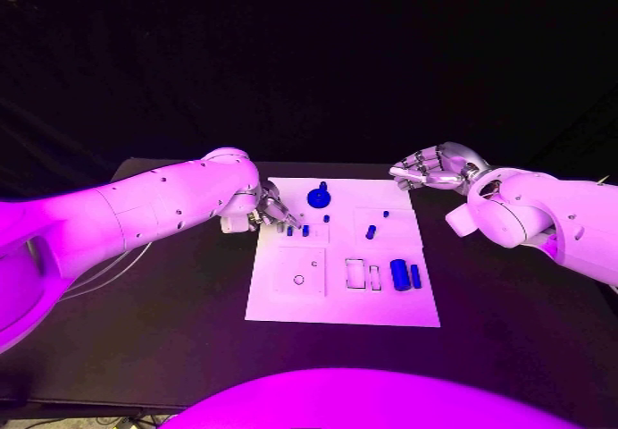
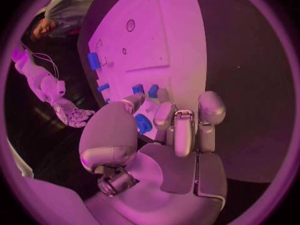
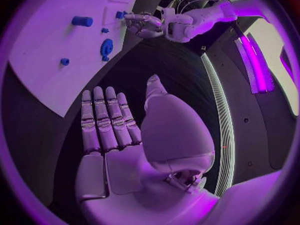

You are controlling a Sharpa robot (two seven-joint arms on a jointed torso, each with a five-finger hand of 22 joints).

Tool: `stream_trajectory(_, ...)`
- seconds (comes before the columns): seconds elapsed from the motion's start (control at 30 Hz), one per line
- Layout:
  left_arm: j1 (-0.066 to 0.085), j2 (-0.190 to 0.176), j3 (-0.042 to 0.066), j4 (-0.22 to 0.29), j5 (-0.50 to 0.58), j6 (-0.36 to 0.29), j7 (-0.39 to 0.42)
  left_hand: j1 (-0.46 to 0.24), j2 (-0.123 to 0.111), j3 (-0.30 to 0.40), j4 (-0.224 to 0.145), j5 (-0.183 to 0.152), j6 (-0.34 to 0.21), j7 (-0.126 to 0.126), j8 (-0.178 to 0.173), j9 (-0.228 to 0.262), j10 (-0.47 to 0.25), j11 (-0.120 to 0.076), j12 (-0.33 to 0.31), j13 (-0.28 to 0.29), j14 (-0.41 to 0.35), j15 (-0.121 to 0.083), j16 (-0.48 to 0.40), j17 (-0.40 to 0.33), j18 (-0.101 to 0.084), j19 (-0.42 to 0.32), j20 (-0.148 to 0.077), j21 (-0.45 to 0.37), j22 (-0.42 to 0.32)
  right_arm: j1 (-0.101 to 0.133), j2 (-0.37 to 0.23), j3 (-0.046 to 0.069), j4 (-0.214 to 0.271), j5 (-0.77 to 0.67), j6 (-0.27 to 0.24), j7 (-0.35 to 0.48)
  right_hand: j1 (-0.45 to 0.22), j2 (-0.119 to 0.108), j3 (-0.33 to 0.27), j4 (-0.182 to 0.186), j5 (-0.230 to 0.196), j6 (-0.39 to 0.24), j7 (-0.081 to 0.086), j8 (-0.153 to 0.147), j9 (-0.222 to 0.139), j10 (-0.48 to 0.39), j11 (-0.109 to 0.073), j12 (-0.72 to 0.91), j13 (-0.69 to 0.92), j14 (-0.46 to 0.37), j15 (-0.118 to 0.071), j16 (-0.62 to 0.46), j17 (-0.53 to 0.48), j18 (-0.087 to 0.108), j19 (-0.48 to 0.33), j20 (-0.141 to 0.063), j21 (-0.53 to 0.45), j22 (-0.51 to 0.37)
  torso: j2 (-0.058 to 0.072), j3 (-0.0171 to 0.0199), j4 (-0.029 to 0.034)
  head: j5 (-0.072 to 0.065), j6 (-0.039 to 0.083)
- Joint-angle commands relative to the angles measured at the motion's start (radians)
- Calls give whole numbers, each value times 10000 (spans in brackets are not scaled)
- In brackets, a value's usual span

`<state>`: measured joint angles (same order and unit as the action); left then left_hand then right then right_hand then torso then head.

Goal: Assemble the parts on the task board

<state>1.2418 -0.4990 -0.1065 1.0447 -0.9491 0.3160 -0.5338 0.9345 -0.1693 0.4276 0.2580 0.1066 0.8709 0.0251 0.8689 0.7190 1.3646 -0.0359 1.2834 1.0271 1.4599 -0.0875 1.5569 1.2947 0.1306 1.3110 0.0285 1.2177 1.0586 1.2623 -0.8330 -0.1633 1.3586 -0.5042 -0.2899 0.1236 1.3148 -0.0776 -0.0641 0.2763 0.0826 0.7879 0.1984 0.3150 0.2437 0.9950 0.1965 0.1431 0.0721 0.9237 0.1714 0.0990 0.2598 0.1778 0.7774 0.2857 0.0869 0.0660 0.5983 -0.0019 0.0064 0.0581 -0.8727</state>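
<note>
Parts (image 1: 399,273) lay on board (image 1: 341,299), looked light, rigid, smooth; best pinched across the sides | left hand (image 1: 271,212) at board's edge, fingers curled above a small blue part (image 2: 143,123) | right hand (image 1: 436,167) beyond board's far corner, fingers apart, holding nothing

The left hand (image 1: 271,213) crowds the task board's (image 1: 338,308) left edge beside two small upright parts (image 1: 296,231). The near left quarter lies bare (flat outlines only), with table (image 1: 154,313) open alongside.
</note>
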Motion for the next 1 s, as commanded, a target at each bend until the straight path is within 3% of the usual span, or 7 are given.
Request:
stream_trajectory(0.03,0,-90,56,135,376,-214,41,31,15,-400,198,-184,144,-6,11,41,-246,-39,-88,-86,1109,-17,139,2761,-178,-66,-52,-161,-136,-13,5,2,3,-2,23,31,-44,179,94,51,-79,48,503,-59,115,-24,7,-98,-85,35,10,19,-83,33,151,14,92,33,-2,-1,-1,-29,1)
stream_trajectory(0.3,-14,-537,347,579,1440,-1180,324,130,257,-925,313,-143,-562,238,-152,41,-1218,163,-941,-1475,996,122,-37,2428,4,-624,56,-961,-1111,-28,-24,2,11,1,10,39,-51,178,89,54,-79,42,508,-65,113,-31,11,-102,-85,24,14,13,-90,31,145,15,86,31,-13,5,15,-84,1)
stream_trajectory(0.37,-15,-698,426,777,2000,-1450,949,437,483,-1168,311,-117,-1453,651,-556,-132,-2901,547,-2153,-3338,538,452,-653,1378,306,-1699,293,-2390,-2774,-30,-32,2,13,5,-20,54,-54,180,87,56,-78,37,512,-69,112,-35,14,-104,-85,18,17,9,-95,30,141,16,82,30,-22,7,24,-106,1)
stream_trajectory(0.5,-15,-847,484,1078,2191,-2209,2315,1764,772,-942,-12,-43,-2593,1153,-930,-409,-4540,1018,-2739,-4031,-4,845,-1186,505,486,-2410,598,-3439,-3852,-32,-45,2,12,11,-99,97,-46,188,90,52,-76,34,514,-72,111,-38,16,-106,-85,19,17,9,-98,30,141,16,81,30,-15,3,20,-145,1)
stream_trajectory(0.67,-74,-840,500,1364,1095,-3501,4205,3585,489,480,-689,-9,-3450,1710,-1762,-1440,-6366,1638,-4379,-5388,-3863,1453,-4944,-4422,503,-3511,1204,-4981,-4731,-33,-59,3,-8,16,-185,151,172,323,171,-74,-69,40,505,-87,110,-38,10,-106,-80,70,8,28,-142,36,171,13,72,33,-2,-1,11,-211,1)
stream_trajectory(0.87,-290,-567,461,1336,-836,-4743,6096,4687,-33,1648,-2114,-26,-2982,1722,-2267,-2638,-6306,1663,-5614,-6953,-4440,1445,-5519,-5470,499,-3931,1180,-4858,-4514,-33,-52,3,-21,-55,-250,194,403,423,248,-236,-68,58,495,-96,111,-29,3,-102,-79,97,2,34,-189,39,193,11,59,34,0,1,0,-277,1)
stream_trajectory(1.0,-409,-326,392,1178,-2156,-5030,6596,4814,-189,1542,-2505,-53,-2485,1648,-2490,-3085,-6090,1641,-5921,-7404,-4393,1420,-5485,-5704,507,-4207,1140,-4362,-4072,-33,-44,3,-19,-126,-272,206,451,448,276,-270,-65,62,493,-99,111,-27,1,-101,-79,102,1,35,-200,39,198,11,56,34,9,6,-13,-286,1)
